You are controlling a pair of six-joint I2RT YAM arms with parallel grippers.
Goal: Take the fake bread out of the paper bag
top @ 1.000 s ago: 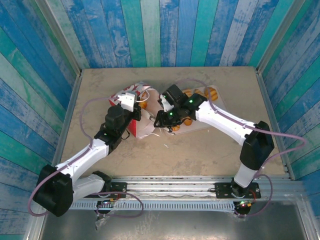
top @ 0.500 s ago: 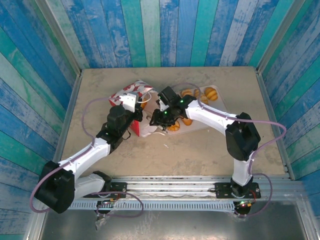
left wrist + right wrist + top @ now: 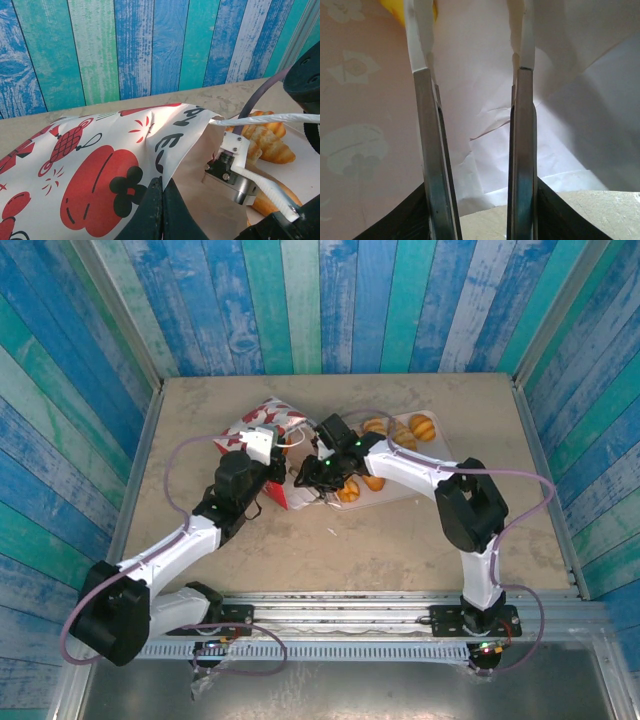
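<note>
The left gripper (image 3: 161, 200) is pinching the paper bag (image 3: 95, 160) at its mouth edge, with its jaws closed on the paper. The right gripper (image 3: 470, 35) is reaching into the bag's mouth, fingers parted and gripping nothing. Fake bread (image 3: 267, 142) is lying on the pale tray (image 3: 305, 172) just beside the bag.

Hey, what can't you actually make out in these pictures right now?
Top view: the right arm covers the bag mouth; contents only partly seen.
Right wrist view: a yellow piece is cut by the top edge and a finger; shape unclear.
Left wrist view: the bread is partly behind the right arm.
</note>
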